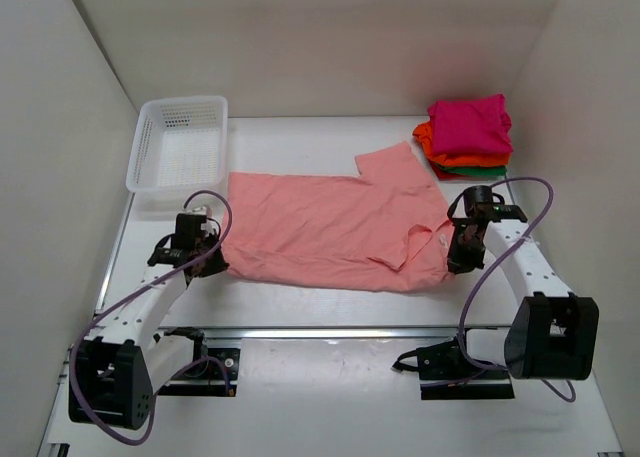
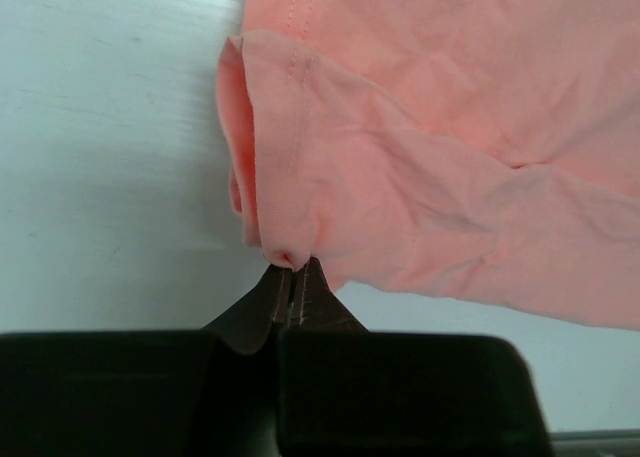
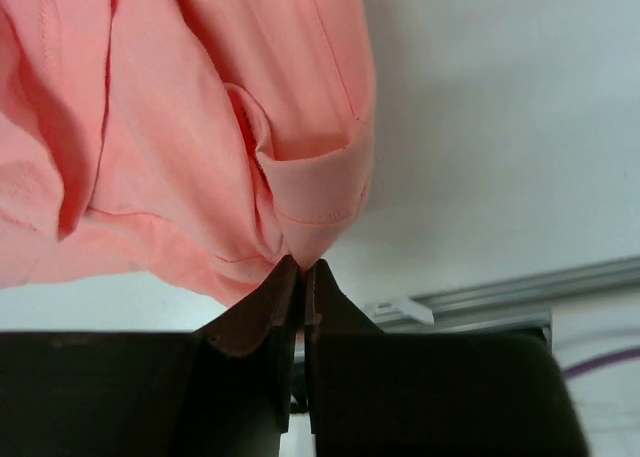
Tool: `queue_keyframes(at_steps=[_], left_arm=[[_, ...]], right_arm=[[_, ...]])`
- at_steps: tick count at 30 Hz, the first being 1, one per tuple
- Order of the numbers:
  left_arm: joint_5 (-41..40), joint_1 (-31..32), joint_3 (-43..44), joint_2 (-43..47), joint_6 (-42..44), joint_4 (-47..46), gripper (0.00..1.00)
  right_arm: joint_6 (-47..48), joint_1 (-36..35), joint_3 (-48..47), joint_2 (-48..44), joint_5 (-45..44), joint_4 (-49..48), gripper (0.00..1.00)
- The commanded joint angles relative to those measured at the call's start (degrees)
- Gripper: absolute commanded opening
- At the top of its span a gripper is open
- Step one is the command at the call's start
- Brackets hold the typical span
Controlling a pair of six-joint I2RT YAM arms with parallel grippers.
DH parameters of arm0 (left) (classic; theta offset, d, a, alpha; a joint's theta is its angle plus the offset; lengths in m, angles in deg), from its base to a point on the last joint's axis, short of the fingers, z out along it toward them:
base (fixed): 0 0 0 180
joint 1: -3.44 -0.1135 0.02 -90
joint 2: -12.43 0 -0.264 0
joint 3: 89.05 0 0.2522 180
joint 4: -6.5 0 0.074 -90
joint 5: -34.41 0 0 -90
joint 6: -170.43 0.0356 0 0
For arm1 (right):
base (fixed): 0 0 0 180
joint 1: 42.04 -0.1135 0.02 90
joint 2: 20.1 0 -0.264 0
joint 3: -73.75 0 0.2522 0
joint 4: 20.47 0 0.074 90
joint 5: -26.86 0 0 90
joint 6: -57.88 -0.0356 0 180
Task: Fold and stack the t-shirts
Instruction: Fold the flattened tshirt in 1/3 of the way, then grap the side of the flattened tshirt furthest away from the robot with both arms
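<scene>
A light salmon-pink t-shirt (image 1: 330, 222) lies spread across the middle of the table, one sleeve pointing to the far right. My left gripper (image 1: 213, 260) is shut on the shirt's near left corner (image 2: 285, 252). At the near right corner, my right gripper (image 1: 458, 262) is shut on a pinch of the cloth (image 3: 310, 239). In both wrist views the fingertips pinch a small fold of pink fabric. A stack of folded t-shirts (image 1: 468, 137), magenta on top with orange, green and red below, sits at the far right.
A white mesh basket (image 1: 180, 142) stands at the far left of the table. White walls close in the sides and back. A metal rail (image 1: 330, 331) runs along the table's near edge, between the arm bases.
</scene>
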Motion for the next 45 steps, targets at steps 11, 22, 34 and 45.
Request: queue_keyframes(at_steps=[11, 22, 34, 45], left_arm=[[10.2, 0.9, 5.4, 7.2, 1.8, 13.5, 0.33], [6.1, 0.4, 16.3, 1.9, 0.0, 5.9, 0.51], [-0.8, 1.2, 26.8, -26.0, -0.6, -17.7, 0.42], [-9.7, 1.9, 39.7, -46.6, 3.8, -22.4, 0.52]], right_arm=[[-1.3, -1.0, 0.8, -12.0, 0.7, 15.9, 0.14], [-0.2, -0.2, -16.6, -3.9, -1.3, 9.9, 0.75], [-0.5, -7.2, -25.0, 17.7, 2.0, -28.4, 0.73], [5.4, -8.0, -50.5, 42.2, -0.1, -27.7, 0.73]])
